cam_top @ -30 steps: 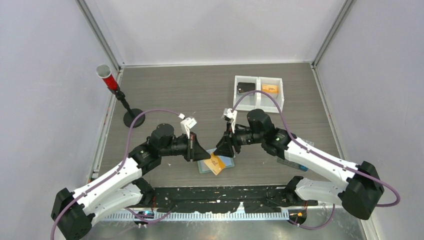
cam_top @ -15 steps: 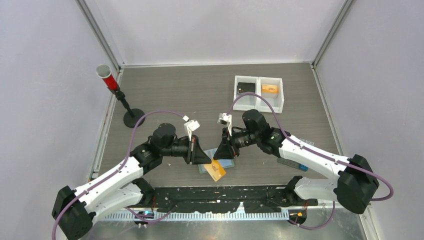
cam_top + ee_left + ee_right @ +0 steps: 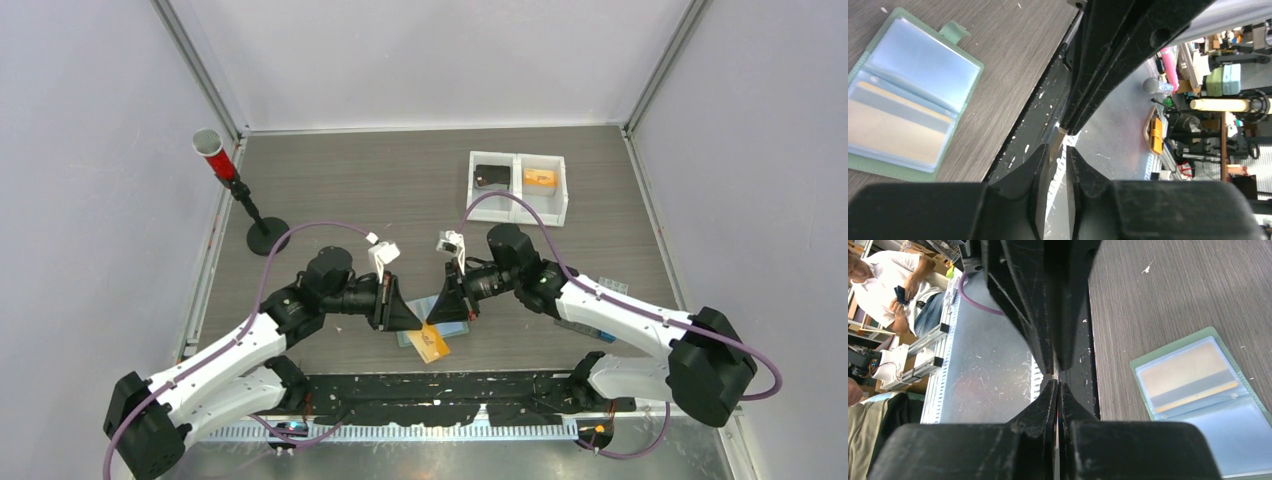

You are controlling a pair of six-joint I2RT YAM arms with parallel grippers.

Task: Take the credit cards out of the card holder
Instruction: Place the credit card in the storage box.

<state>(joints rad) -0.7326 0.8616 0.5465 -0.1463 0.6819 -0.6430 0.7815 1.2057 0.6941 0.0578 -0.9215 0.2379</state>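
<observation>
So both arms meet nose to nose at the lower middle of the top view, right over the card holder [image 3: 407, 337]. It's lying open and flat on the table [image 3: 330, 190], sage-green edge showing, partly hidden under the fingers.

The orange card [image 3: 432, 343] is out of the holder, tilted and poking down toward the near edge of the table from where the two tools meet. The right gripper [image 3: 432, 318] is clamped down on it. On its own wrist cam the right gripper [image 3: 1056, 382] has both fingers pressed flat together, with only a hairline between them. The left gripper [image 3: 418, 322] is just beside it, tip to tip. On the left wrist cam the left gripper [image 3: 1058, 146] shows a narrow slot between the fingers, wider than a card, so it doesn't look like it's pinching anything.

Both wrist cams get a nice look at the holder [image 3: 913, 65] [image 3: 1198, 385]: pale blue see-through pockets, snap tab sticking out. A second card [image 3: 893, 130] sits in one pocket, tan with a yellow stripe.

Upper right of the table has a white tray [image 3: 518, 205] with a black piece [image 3: 491, 176] in the left half and an orange item [image 3: 540, 178] in the right. A red cup [image 3: 212, 152] on a stand sits far left.
</observation>
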